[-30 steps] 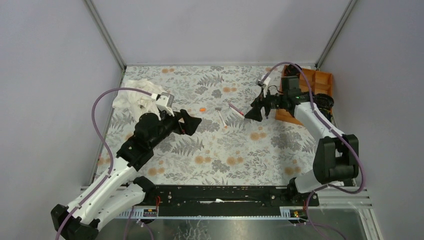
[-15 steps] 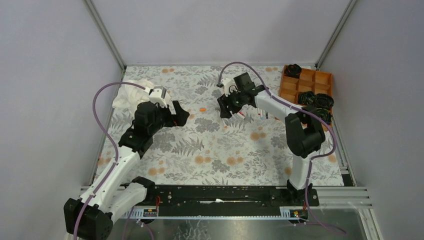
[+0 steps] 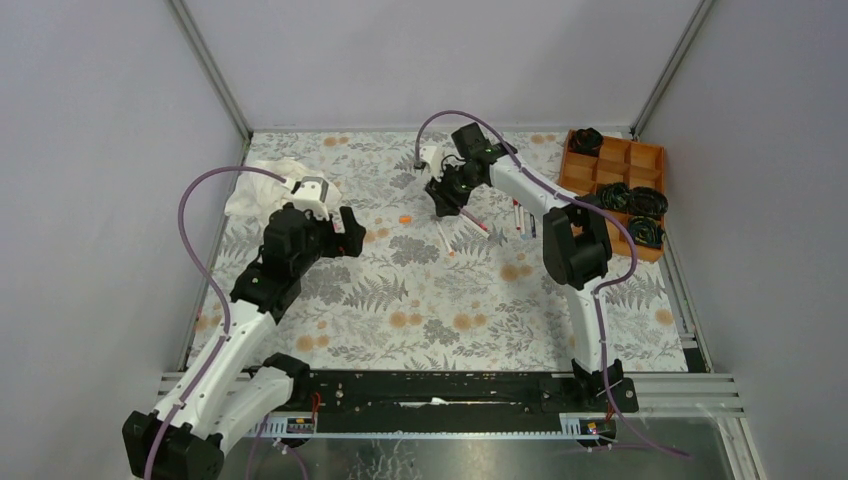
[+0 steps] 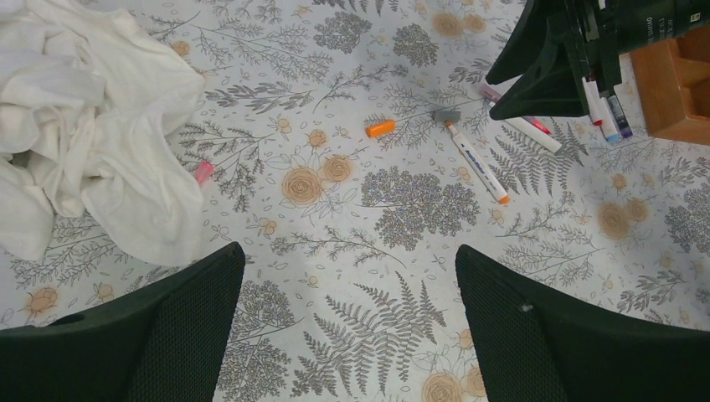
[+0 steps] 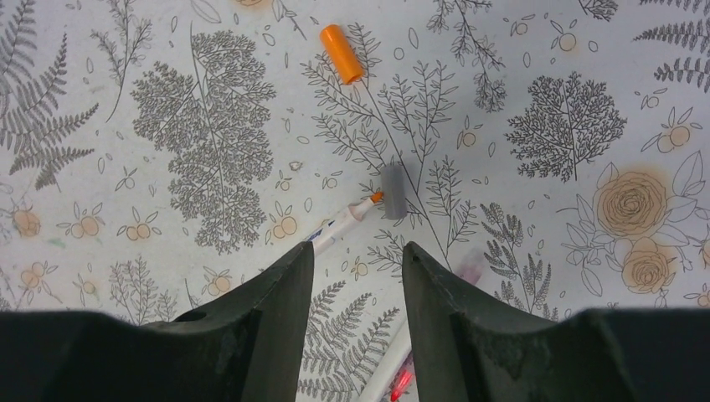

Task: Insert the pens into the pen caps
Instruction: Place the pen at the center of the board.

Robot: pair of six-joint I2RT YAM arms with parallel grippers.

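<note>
An orange cap (image 3: pixel 404 219) lies mid-table; it also shows in the left wrist view (image 4: pixel 380 128) and the right wrist view (image 5: pixel 342 54). A grey cap (image 5: pixel 393 191) lies touching the orange tip of an uncapped white pen (image 5: pixel 343 222), which also shows in the top view (image 3: pixel 441 236). A pinkish-red pen (image 3: pixel 474 222) lies just right of it. Several more pens (image 3: pixel 520 218) lie further right. My right gripper (image 5: pixel 358 248) is open and empty, hovering low over the white pen and grey cap. My left gripper (image 4: pixel 347 249) is open and empty, above bare cloth left of the caps.
A crumpled white cloth (image 4: pixel 92 126) lies at the far left with a small pink cap (image 4: pixel 203 172) at its edge. An orange compartment tray (image 3: pixel 615 185) holding black coiled items stands at the far right. Grey walls enclose the table.
My right arm has swung left from the tray side to above the white pen and grey cap. My left gripper has drawn back a little to the left.
</note>
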